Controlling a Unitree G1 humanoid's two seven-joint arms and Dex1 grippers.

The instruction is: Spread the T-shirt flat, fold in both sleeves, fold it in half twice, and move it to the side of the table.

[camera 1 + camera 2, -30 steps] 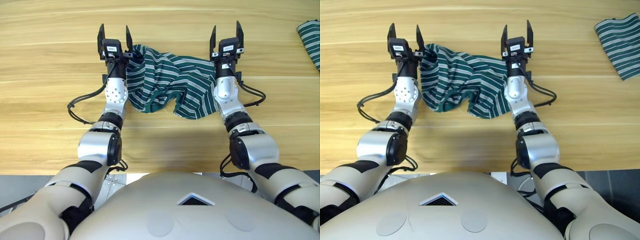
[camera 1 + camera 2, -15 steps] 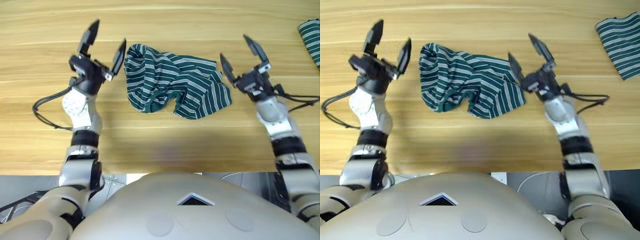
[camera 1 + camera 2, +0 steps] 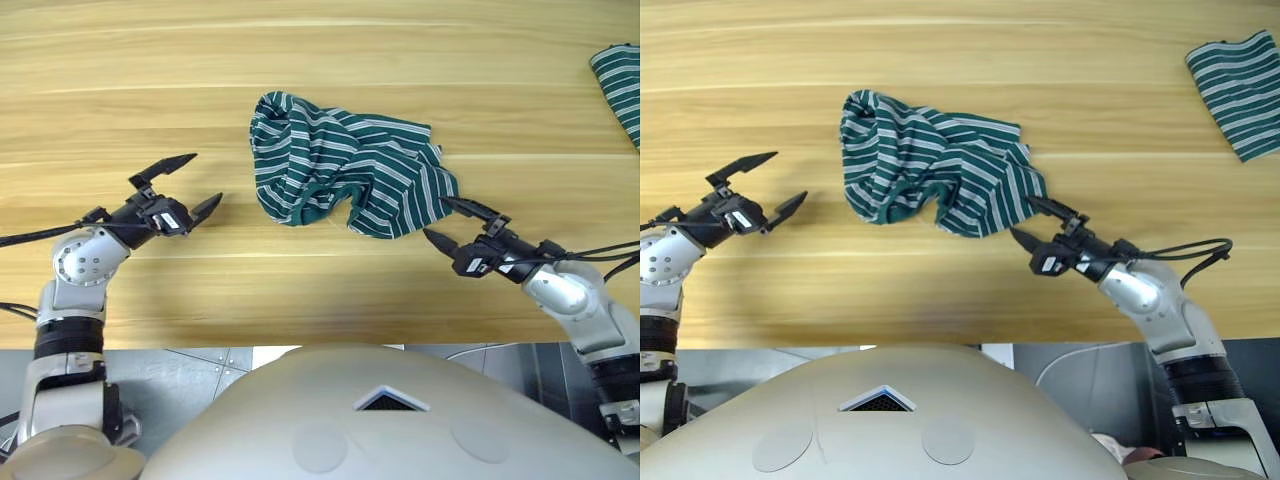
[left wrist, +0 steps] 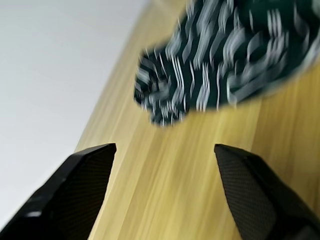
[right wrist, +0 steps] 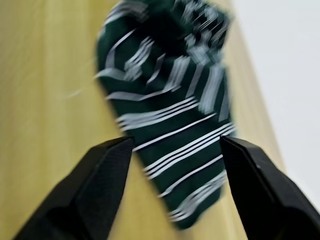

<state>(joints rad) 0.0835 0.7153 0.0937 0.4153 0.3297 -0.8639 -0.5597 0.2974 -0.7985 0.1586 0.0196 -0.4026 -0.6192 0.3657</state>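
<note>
- I count one green-and-white striped T-shirt [image 3: 345,170], crumpled in a heap around the middle of the desk [image 3: 300,60].
- One other striped cloth [image 3: 1238,90] lies flat toward the desk's right edge, well apart from the T-shirt.
- I have two pincers in play.
- My left pincer [image 3: 205,177] is spread wide and empty. It sits low over the desk toward the left edge, apart from the T-shirt.
- My right pincer [image 3: 435,217] is spread wide too and grips nothing. Its tips are just beside the T-shirt's near right corner.
</note>
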